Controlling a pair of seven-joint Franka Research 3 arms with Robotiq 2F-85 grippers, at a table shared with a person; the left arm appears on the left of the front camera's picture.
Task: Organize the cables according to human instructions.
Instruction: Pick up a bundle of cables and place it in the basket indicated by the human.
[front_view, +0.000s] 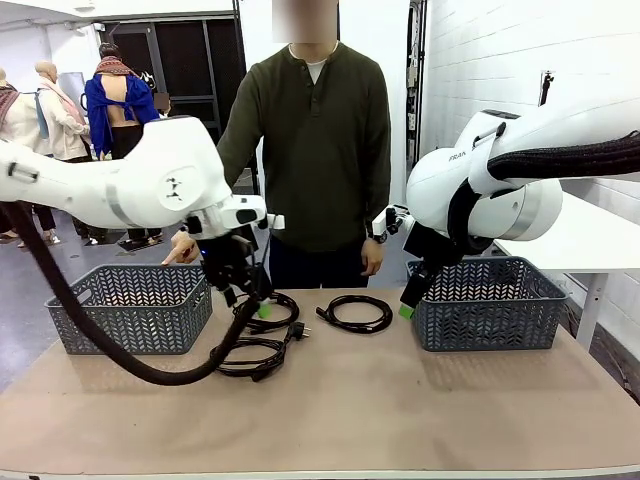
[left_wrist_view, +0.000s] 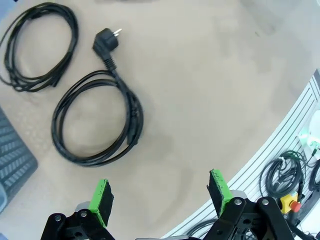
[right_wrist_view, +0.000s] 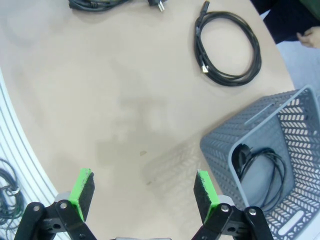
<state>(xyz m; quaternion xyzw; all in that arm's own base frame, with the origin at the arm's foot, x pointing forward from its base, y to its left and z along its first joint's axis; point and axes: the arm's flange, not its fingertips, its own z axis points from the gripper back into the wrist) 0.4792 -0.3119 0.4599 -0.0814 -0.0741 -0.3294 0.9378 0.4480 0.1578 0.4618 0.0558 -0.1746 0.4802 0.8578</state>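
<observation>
Three black cables lie on the table between two baskets. One loop (front_view: 290, 305) sits just behind my left gripper (front_view: 250, 298), a second (front_view: 262, 343) nearer the front, and a third (front_view: 352, 328) lies mid-table. My left gripper (left_wrist_view: 160, 197) hovers open above the table, with one loop with a plug (left_wrist_view: 135, 115) and another (left_wrist_view: 75, 30) ahead of it. My right gripper (front_view: 410, 300) hangs open beside the right basket (front_view: 490, 320). Under that gripper (right_wrist_view: 145, 192) is bare table, the mid-table cable (right_wrist_view: 227, 81) farther off. A fourth cable (right_wrist_view: 267, 160) lies in the basket (right_wrist_view: 220, 150).
A grey basket (front_view: 130, 310) stands at the left of the table. The person stands at the far side, one hand (front_view: 180, 250) pointing down at the left basket. My left arm's thick hose (front_view: 150, 372) droops across the table in front of that basket.
</observation>
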